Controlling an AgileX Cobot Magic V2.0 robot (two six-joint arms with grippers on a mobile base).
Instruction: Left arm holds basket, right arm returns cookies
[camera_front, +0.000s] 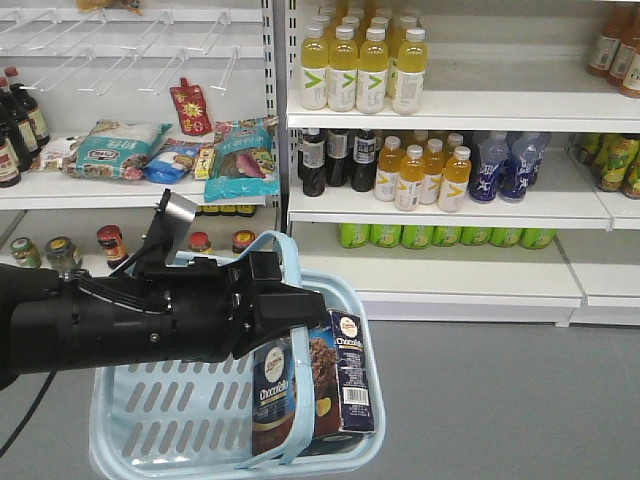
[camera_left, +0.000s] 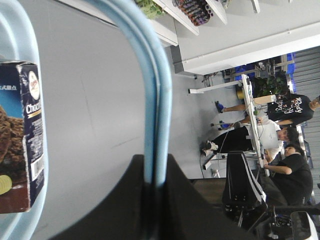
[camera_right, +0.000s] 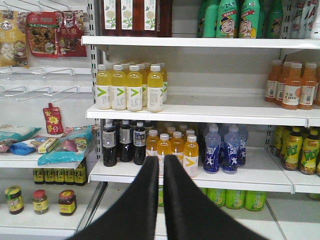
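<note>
The left gripper (camera_front: 306, 312) is clamped on the hoop handle (camera_front: 292, 262) of the basket (camera_front: 170, 405). In the wrist view both black fingers (camera_left: 120, 205) press the pale blue strap between them with no gap. The left arm (camera_front: 110, 325) reaches in level from the left edge, cables exposed, with a small silver plate (camera_front: 181, 213) tilted up on top. The right gripper (camera_right: 161, 167) is closed to a thin slit with nothing between its fingers and points at the drinks shelving. Ahead of it stand yellow juice bottles (camera_right: 130, 89) on the middle shelf. One shelf down are dark bottles (camera_right: 122, 142), orange bottles (camera_right: 175, 150) and blue bottles (camera_right: 225, 150), and green drinks (camera_right: 235, 199) sit on the lowest shelf. The cookies (camera_front: 325, 375) are a dark blue box standing on end, with a chocolate cookie picture, a round white logo near the top and a brown-red band at the base (barcode on the narrow side panel). The box sits inside the basket at its right end, against the wall, and the handle strap crosses in front of its face. The basket is light blue with slotted sides, wider than the box, and hangs over grey floor. Snack packets (camera_front: 120, 150) lie on the shelf behind the arm. People at a desk (camera_left: 280, 135) show far off in the left wrist view.
</note>
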